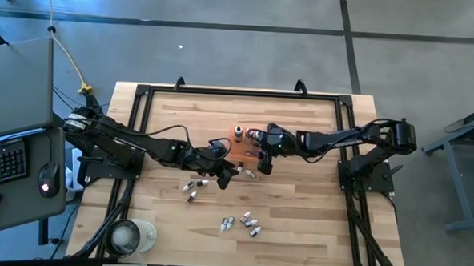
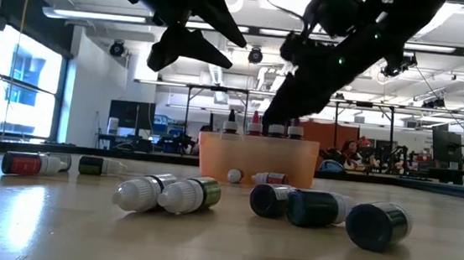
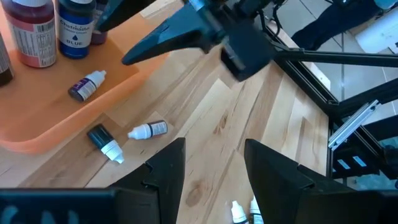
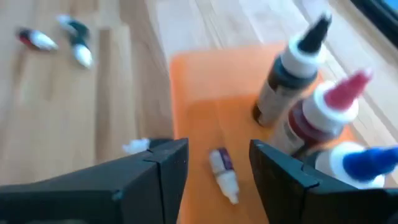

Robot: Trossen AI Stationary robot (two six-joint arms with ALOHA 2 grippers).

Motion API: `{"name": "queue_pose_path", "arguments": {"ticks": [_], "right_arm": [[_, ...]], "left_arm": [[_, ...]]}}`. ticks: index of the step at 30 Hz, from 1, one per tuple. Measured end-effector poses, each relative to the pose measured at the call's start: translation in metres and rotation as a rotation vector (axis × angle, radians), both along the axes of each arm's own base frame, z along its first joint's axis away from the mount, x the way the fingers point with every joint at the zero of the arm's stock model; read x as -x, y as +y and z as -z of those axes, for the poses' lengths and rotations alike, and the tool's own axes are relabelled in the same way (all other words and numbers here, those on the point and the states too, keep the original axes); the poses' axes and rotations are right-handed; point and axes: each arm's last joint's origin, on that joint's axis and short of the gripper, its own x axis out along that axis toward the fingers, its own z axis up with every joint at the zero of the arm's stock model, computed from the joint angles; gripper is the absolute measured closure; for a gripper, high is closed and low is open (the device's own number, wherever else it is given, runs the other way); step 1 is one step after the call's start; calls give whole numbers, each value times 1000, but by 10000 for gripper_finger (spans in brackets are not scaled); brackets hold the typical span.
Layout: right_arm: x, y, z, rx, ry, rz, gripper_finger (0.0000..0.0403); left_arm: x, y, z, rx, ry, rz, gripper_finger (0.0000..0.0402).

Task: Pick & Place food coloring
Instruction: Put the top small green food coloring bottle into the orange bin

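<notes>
Loose bottles [image 2: 167,193] near table [image 1: 313,232] front edge; right gripper [image 4: 214,171] jaws wide, empty, over orange tray [image 4: 205,81], dropped bottle [image 4: 224,174] inside. Retract straight up; left gripper [image 3: 214,171] wide, empty.

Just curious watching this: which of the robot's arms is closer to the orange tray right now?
The right. Its end effector hangs open directly over the orange tray, above a small bottle lying inside. The left end effector is off to the side, over bare table beside the tray.
</notes>
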Motion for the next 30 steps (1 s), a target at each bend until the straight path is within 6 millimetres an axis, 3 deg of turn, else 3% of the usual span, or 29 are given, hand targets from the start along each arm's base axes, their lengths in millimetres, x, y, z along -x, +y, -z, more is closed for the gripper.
{"name": "queue_pose_path", "arguments": {"ticks": [5, 9, 12, 22, 26, 30], "right_arm": [[11, 13, -36, 17, -132, -57, 252], [26, 34, -72, -38, -278, -131, 260], [36, 53, -85, -101, -324, -188, 260], [43, 112, -68, -152, -210, -254, 259], [47, 122, -64, -129, -184, -207, 259], [49, 126, -63, -131, -177, -199, 258]], "left_arm": [[0, 0, 0, 0, -1, 0, 238], [0, 0, 0, 0, -1, 0, 238], [0, 0, 0, 0, -1, 0, 238], [-5, 2, -10, -18, -122, -79, 238], [-4, 3, -9, -57, -108, -112, 238], [1, 3, 0, -245, 24, 15, 238]]}}
